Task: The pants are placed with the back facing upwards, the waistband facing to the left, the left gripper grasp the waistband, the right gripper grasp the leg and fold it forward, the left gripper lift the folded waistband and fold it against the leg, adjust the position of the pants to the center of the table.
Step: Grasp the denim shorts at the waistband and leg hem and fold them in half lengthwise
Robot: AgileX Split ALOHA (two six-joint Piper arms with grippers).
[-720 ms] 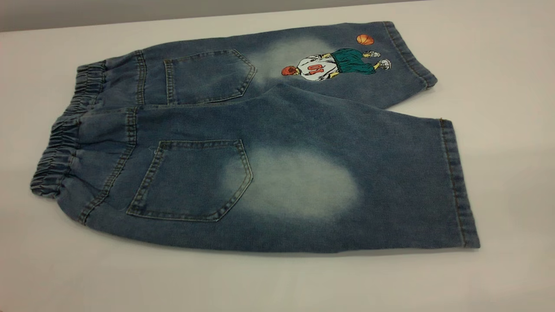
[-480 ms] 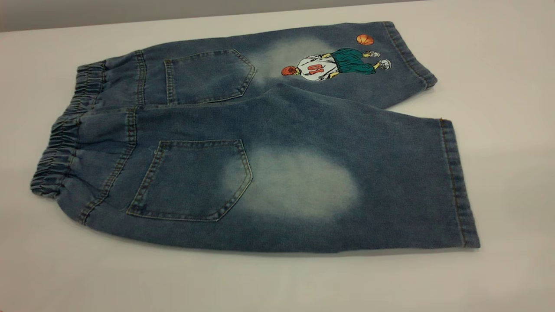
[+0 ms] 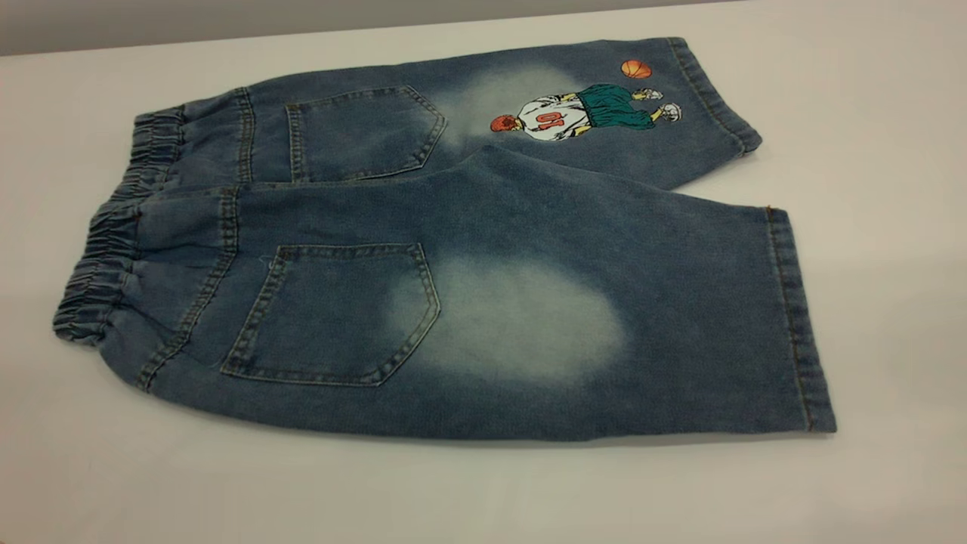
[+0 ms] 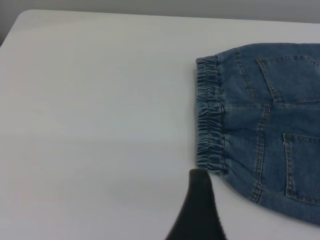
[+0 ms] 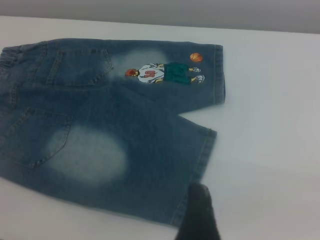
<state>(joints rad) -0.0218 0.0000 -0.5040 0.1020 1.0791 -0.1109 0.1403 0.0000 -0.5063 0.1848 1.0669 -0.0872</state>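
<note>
The blue denim pants lie flat, back up, on the white table. The gathered waistband points left. The leg with the pale oval patch is nearest the front, and the printed leg lies behind it. Neither gripper shows in the exterior view. In the left wrist view a dark part of my left gripper hovers just off the near corner of the waistband. In the right wrist view my right gripper sits at the near hem corner of the leg. Nothing is held.
Bare white tabletop surrounds the pants on every side, with wide room at the front and right. The table's far edge meets a grey wall behind.
</note>
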